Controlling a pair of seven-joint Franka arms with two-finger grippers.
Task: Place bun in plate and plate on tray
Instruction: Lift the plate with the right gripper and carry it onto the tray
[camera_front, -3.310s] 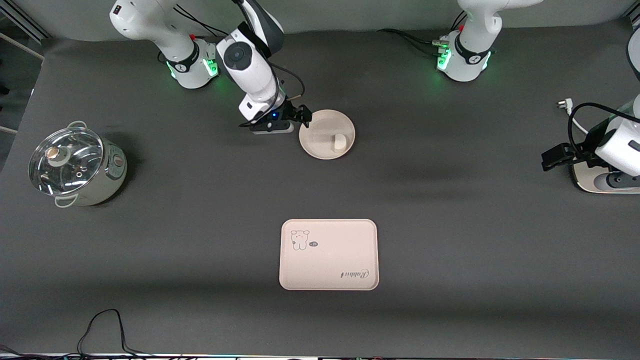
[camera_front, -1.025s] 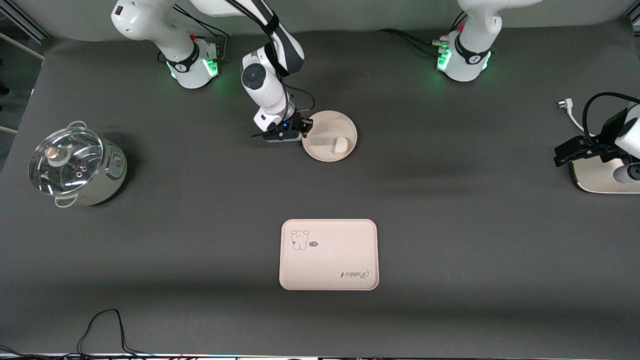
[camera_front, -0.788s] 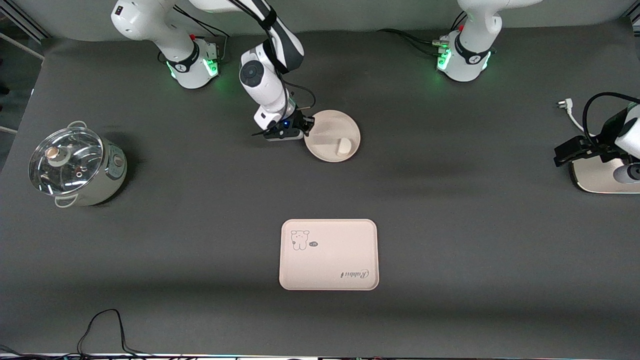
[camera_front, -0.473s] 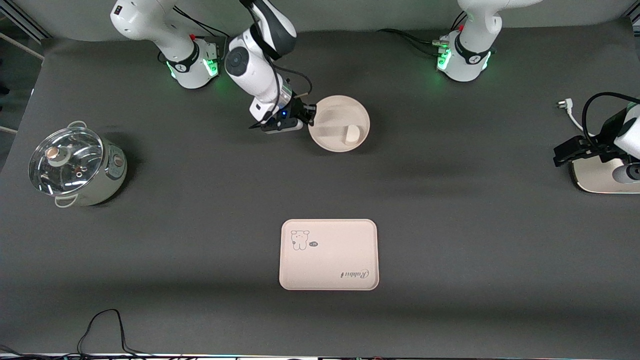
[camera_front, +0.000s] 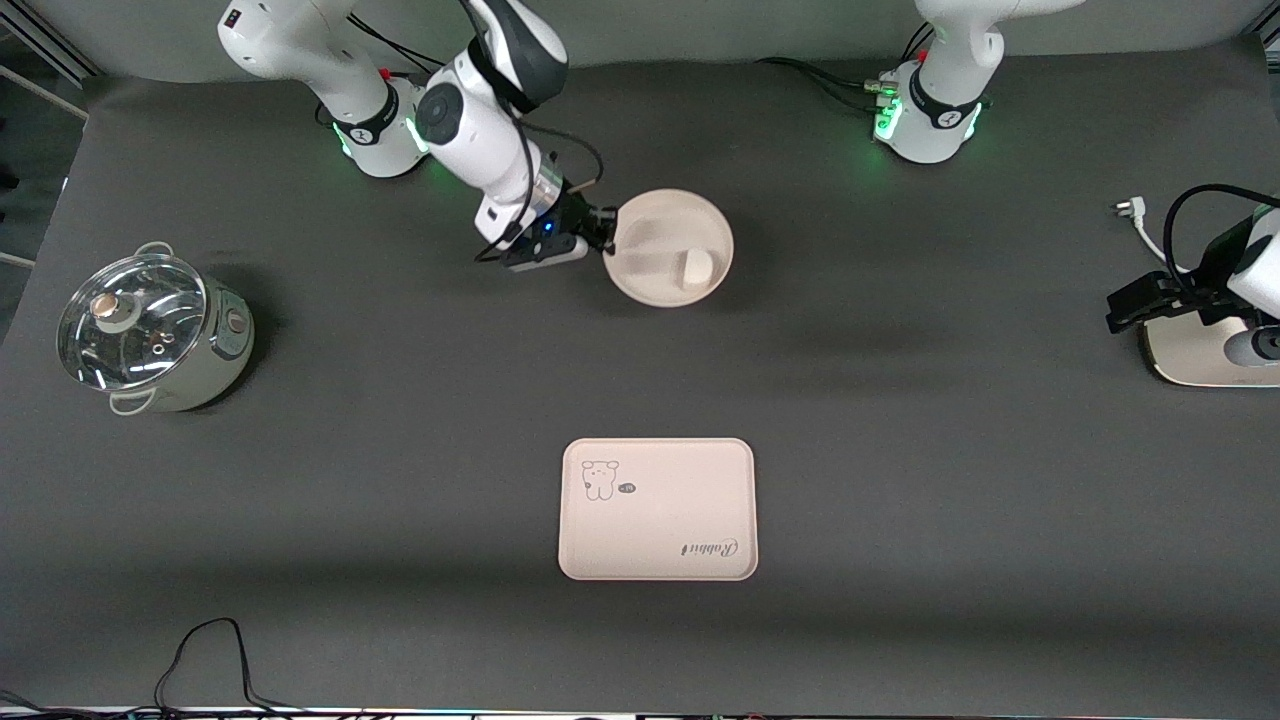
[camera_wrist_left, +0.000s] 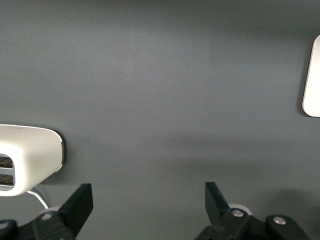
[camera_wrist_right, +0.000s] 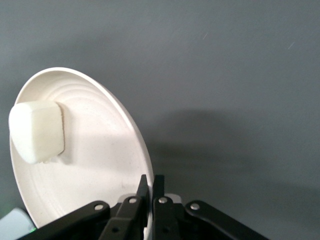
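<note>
Over the bench (camera_front: 900, 420), front view: the right gripper (camera_front: 603, 232) is clenched on the rim of the plate (camera_front: 650, 275), which is lifted and tilted, with the bun (camera_front: 696, 269) lying in it. The tray (camera_front: 657, 509) lies flat nearer the camera, well apart from the plate. A lidded pot (camera_front: 150, 331) stands toward the right arm's end. The left gripper (camera_front: 1130, 305) waits at the left arm's end over a toaster (camera_front: 1185, 355).

Left wrist view: the left gripper (camera_wrist_left: 149, 207) is released, fingers (camera_wrist_left: 80, 202) wide apart, over bare bench; the toaster (camera_wrist_left: 30, 157) and a tray (camera_wrist_left: 312, 80) corner show at the edges.

Right wrist view: the right gripper (camera_wrist_right: 150, 192) pinches the plate (camera_wrist_right: 100, 160) rim; the bun (camera_wrist_right: 36, 131) rests against the plate's inner wall.
</note>
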